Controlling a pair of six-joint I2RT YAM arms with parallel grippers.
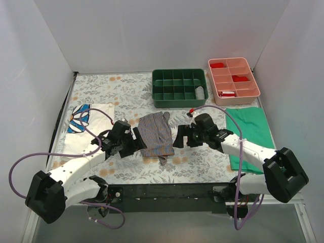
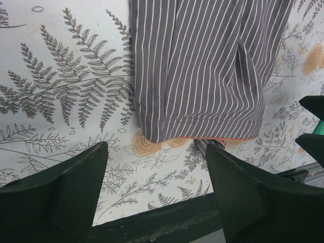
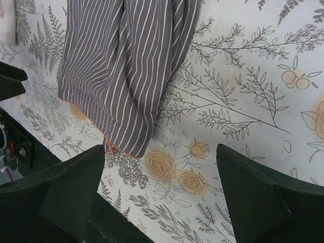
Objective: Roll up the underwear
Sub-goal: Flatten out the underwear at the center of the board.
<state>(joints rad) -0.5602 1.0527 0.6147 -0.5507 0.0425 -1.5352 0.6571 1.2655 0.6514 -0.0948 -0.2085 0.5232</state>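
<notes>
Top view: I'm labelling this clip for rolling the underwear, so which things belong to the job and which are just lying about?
For the job: striped underwear; left gripper; right gripper.

Lying about: daisy-print cloth; green cloth; green tray; pink tray.

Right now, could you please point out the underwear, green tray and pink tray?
underwear (image 1: 156,132): top view, middle of fabric.
green tray (image 1: 179,103): top view, near wall.
pink tray (image 1: 238,96): top view, near rim.
</notes>
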